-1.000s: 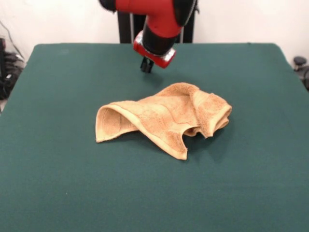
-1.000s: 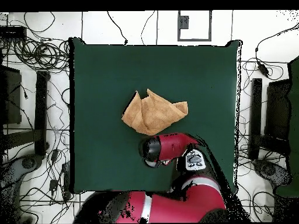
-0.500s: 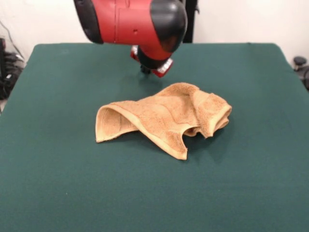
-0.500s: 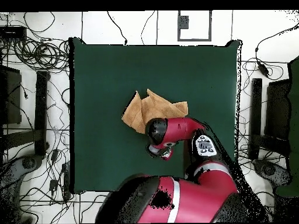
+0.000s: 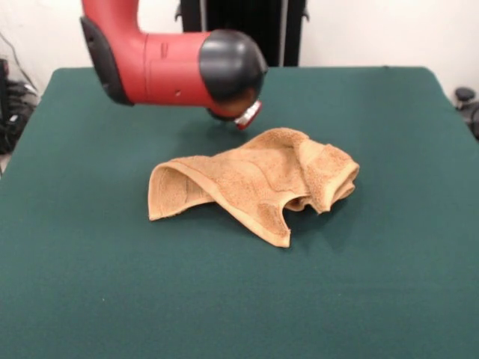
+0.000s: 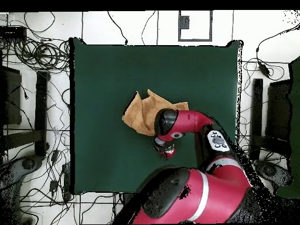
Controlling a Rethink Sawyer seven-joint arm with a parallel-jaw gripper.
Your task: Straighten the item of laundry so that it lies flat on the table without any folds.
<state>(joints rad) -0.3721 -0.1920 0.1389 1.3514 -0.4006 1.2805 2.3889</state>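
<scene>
Table (image 5: 90,292) with dark green felt top, filling nearly the whole front view and seen in the overhead view (image 6: 99,76) as a large rectangle ringed by cables on a pale floor. Red and black arm (image 5: 168,63) next in bulk, reaching across the upper left of the front view, its rounded black elbow cap above the table's far half; from overhead, same arm (image 6: 181,124) lying over one side of the cloth. Tan-orange terry towel (image 5: 251,183), crumpled near the table's middle, not flat: one corner folded up into a hollow loop at the front view's left, a thick rolled fold bunched at its right, a pointed flap toward the camera. Overhead, towel (image 6: 139,112) partly hidden under the arm, only its uncovered side and two peaked corners showing. Hand (image 5: 241,120) smallest of all, just a red-rimmed end peeking from under the black cap, close above the towel's far edge, contact not discernible; overhead (image 6: 164,152), a small dark and red tip beside the towel. Whether apart or together, cannot tell.
</scene>
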